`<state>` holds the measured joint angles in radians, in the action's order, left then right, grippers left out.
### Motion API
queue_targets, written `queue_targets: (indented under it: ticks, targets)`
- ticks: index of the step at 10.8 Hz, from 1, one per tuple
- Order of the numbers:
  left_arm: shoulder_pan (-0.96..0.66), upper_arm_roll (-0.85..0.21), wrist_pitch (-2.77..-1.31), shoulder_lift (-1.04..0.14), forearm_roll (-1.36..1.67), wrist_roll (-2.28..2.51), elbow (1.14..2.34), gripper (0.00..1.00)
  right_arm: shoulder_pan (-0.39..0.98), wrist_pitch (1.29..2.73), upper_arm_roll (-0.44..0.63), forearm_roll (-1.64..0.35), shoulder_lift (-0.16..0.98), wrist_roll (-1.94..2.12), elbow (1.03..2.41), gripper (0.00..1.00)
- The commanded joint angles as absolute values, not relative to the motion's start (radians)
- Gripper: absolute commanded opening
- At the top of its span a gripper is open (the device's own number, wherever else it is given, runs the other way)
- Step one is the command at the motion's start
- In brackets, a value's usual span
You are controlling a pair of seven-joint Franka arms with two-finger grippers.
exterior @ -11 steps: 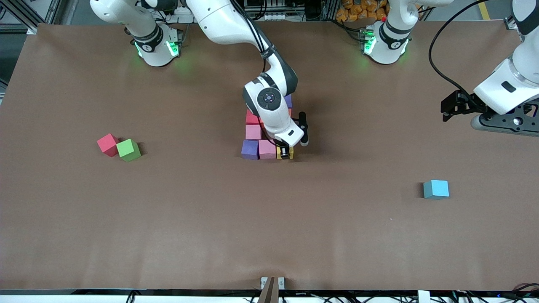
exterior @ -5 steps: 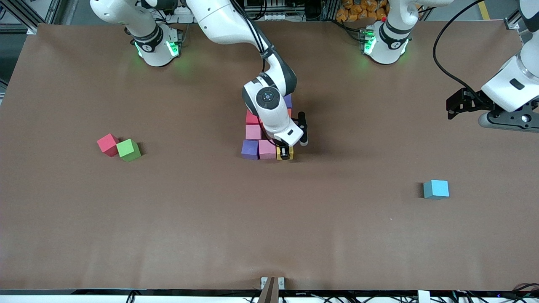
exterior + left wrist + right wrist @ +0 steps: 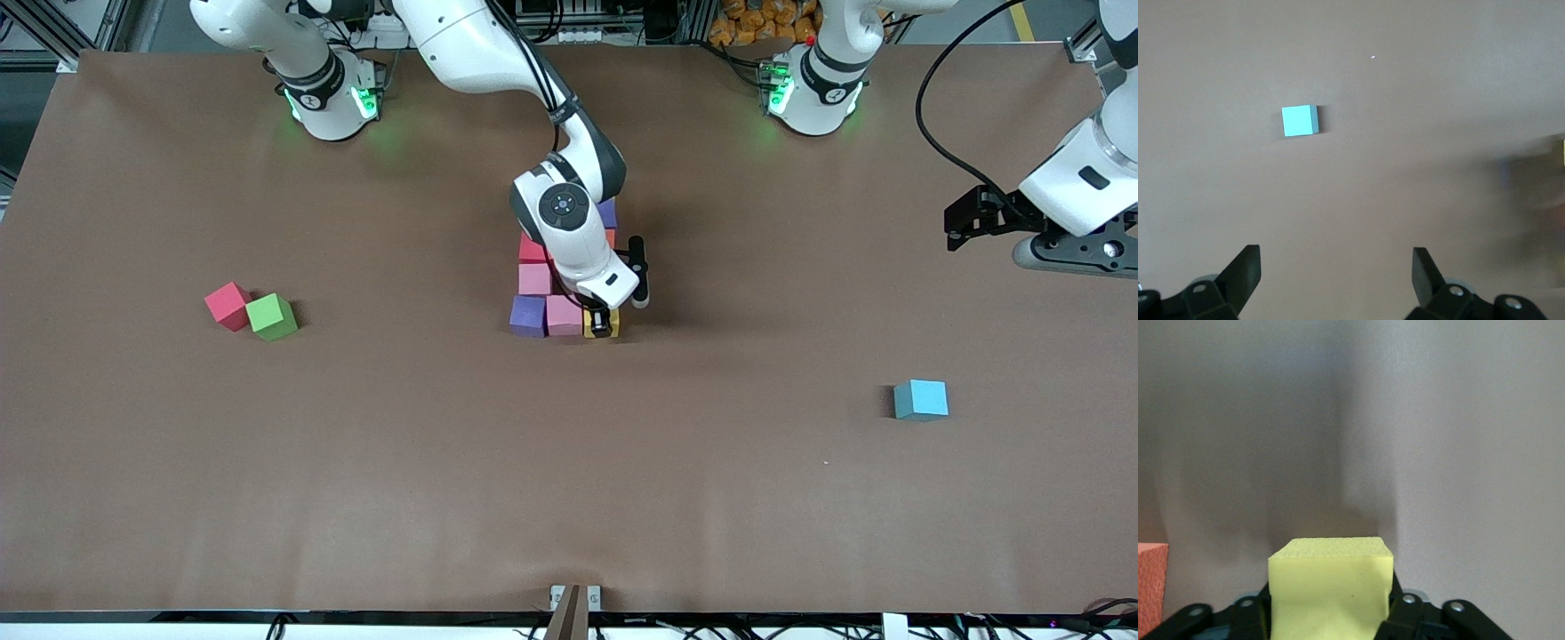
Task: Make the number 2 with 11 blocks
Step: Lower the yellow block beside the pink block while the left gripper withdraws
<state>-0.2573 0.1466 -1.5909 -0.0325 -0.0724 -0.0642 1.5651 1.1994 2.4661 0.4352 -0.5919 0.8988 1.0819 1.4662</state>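
Mid-table stands a cluster of blocks: a purple one [image 3: 528,315], a pink one [image 3: 564,315] and a yellow block [image 3: 614,324] form the row nearest the front camera. A second pink one [image 3: 534,279] and a red one [image 3: 531,249] run away from it, with another purple one [image 3: 609,213] partly hidden under the arm. My right gripper [image 3: 602,324] is down on the yellow block [image 3: 1331,587], its fingers against the block's two sides. My left gripper [image 3: 953,233] hangs open and empty [image 3: 1337,267] over the table's left-arm end. A blue block [image 3: 921,399] [image 3: 1299,121] lies alone there.
A loose red block [image 3: 228,305] touches a green cube [image 3: 271,316] toward the right arm's end of the table. The right arm's wrist covers part of the cluster. The brown table [image 3: 569,480] stretches bare toward the front camera.
The left arm has drifted a little toward its own end of the table. The right gripper stays on the yellow block with almost no movement.
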Motion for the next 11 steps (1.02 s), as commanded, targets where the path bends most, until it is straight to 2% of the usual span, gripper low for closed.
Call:
queue_targets:
  ticks: [1, 7, 11]
  targets:
    - [-0.261, 0.175, -1.675, 0.066, -0.037, -0.101, 1.698, 1.00, 1.197, 2.493, 0.428, -0.606, 0.913, 1.085, 1.496, 1.00]
    - [-0.264, 0.173, -1.669, 0.051, -0.048, -0.091, 1.686, 1.00, 1.197, 2.471, 0.428, -0.614, 0.879, 1.068, 1.493, 1.00]
    - [-0.273, 0.166, -1.666, 0.040, -0.049, -0.088, 1.687, 1.00, 1.193, 2.360, 0.439, -0.614, 0.813, 1.060, 1.494, 1.00]
